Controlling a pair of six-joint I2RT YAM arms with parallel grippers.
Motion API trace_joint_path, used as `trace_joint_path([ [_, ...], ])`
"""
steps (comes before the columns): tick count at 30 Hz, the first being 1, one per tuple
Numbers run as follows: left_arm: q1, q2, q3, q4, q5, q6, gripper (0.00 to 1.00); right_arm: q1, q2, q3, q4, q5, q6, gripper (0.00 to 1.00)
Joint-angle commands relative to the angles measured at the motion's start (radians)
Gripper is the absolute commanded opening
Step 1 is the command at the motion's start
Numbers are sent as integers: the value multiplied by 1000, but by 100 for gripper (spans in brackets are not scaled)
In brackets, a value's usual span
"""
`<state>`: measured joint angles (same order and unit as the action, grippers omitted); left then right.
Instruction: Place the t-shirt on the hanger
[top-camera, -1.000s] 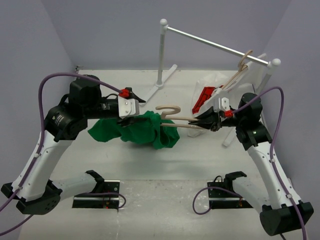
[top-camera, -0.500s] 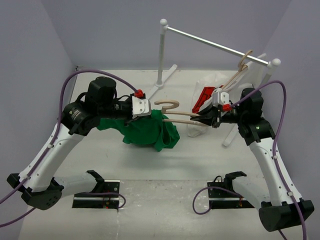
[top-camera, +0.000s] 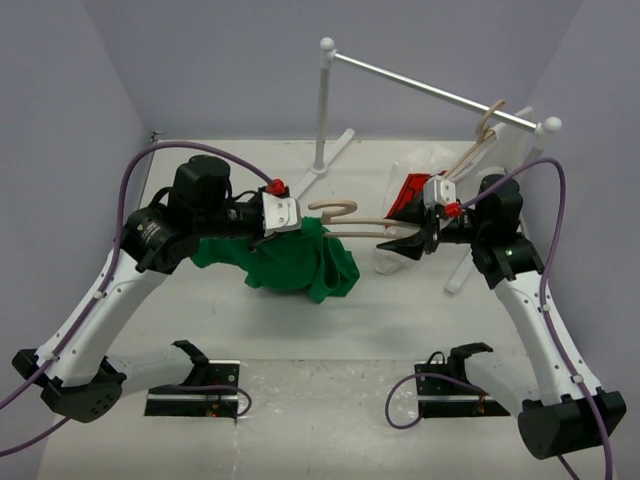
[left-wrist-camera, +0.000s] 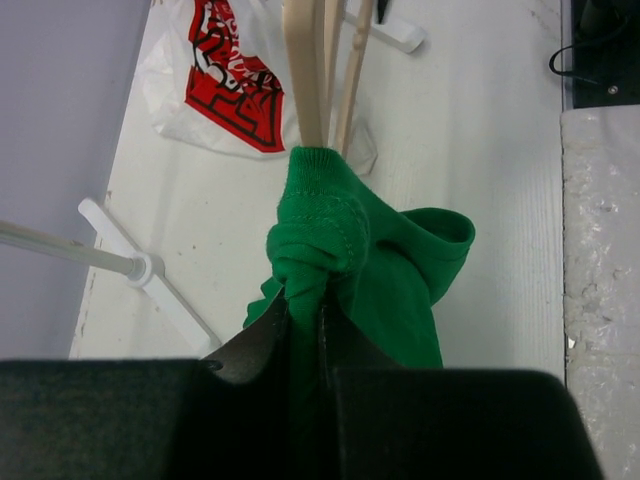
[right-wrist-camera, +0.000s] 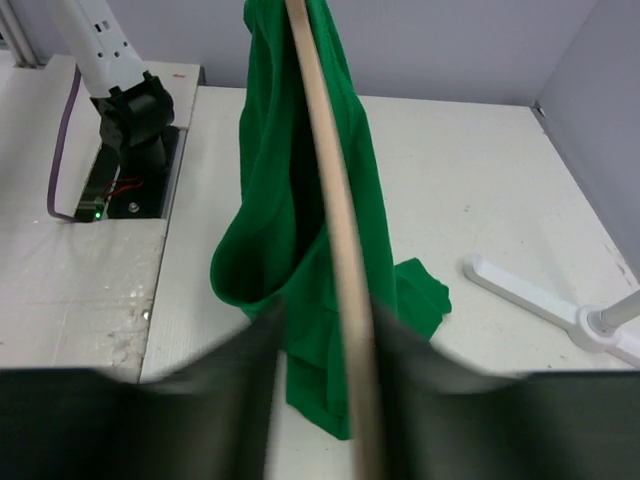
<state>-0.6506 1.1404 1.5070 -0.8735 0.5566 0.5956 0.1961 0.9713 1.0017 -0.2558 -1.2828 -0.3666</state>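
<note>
The left gripper (left-wrist-camera: 305, 312) pinches the green t-shirt (top-camera: 295, 265) tight at a bunched edge. The hanger (top-camera: 360, 231) pokes in there, up off the table (top-camera: 200, 310). The right gripper (top-camera: 402, 240) has its fingers apart around the hanger's other end, with a red-and-white bag (top-camera: 405, 190) just behind it.

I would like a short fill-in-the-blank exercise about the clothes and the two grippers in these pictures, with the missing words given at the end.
1. The colour of the t-shirt is ___.
2. The left gripper is shut on the ___.
3. The hanger, which passes between the fingers of the right gripper, is made of ___.
4. The print on the white bag is ___.

Missing words: green; t-shirt; wood; red.
</note>
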Motion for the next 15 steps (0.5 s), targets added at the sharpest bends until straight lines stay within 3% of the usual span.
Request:
trace_joint_path([
  [1,2,-31,7,114,-143,-70,0,13,-31,-53,285,98,338,98],
  [3,1,-57,-7,122,-205,-92,0,12,-52,-48,311,311,523,99],
  [7,2,-161,-61,196,-266,-138,0,10,-103,1,182,742,725,99],
  [10,3,-240,-130,255,-319,-186,0,9,-208,-67,179,937,831,99],
  [13,2,-304,-192,322,-405,-260,0,9,-298,-111,190,950,867,99],
  [15,3,-339,-229,382,-466,-330,0,20,-277,-96,172,758,890,87],
])
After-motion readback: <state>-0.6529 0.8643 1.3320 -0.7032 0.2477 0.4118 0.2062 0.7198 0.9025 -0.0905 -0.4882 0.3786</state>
